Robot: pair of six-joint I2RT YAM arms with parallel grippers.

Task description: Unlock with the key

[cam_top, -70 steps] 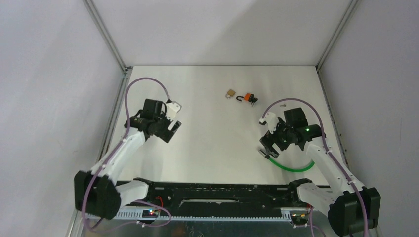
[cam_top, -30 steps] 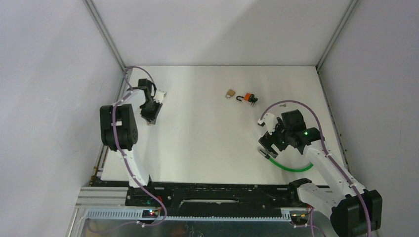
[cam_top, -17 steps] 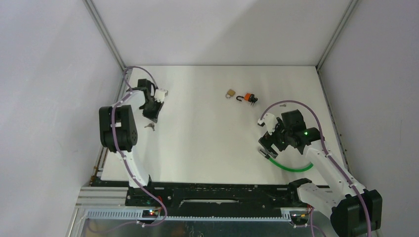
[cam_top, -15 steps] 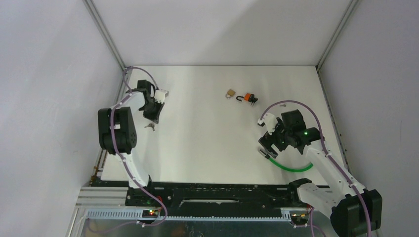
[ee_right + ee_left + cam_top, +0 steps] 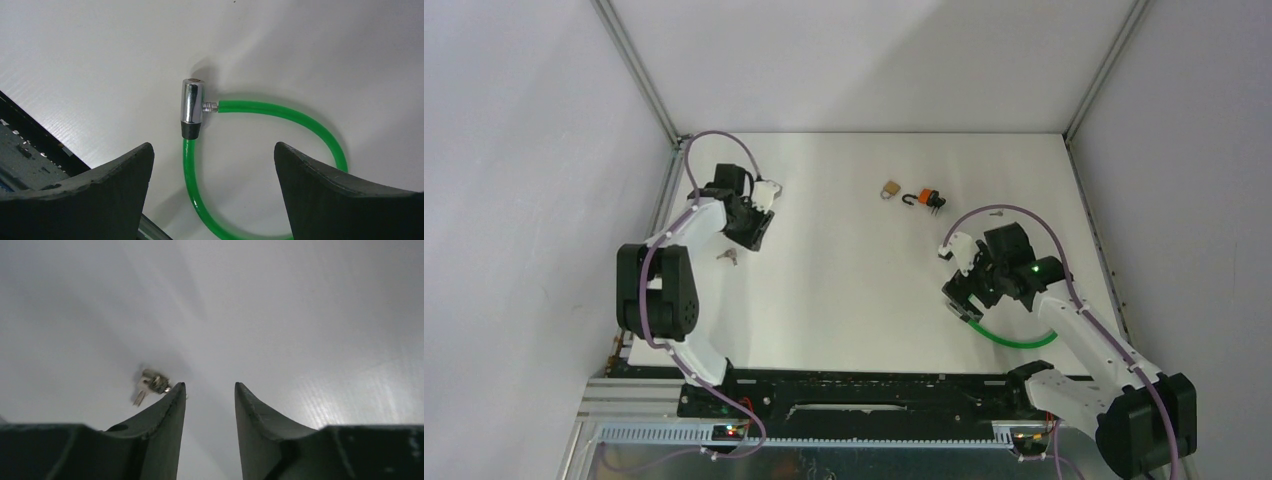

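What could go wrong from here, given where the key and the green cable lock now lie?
1. The key lies flat on the table, just outside the open jaws of the left gripper; closing here would likely miss it or nudge it away.
2. The right gripper hovers open above the green cable lock without holding it, so the lock may slide when a key is pushed in.

Left arm (image 5: 686, 228): white links, black joints.
Right arm (image 5: 1084, 338): same colours, green light (image 5: 1034, 268) near wrist.
Cables (image 5: 719, 134): purple, looping along both arms.
Left pincer (image 5: 209, 386): dark curved fingers (image 5: 160, 430) tapering to points.
Right pincer (image 5: 214, 150): dark, broad, rounded fingers.
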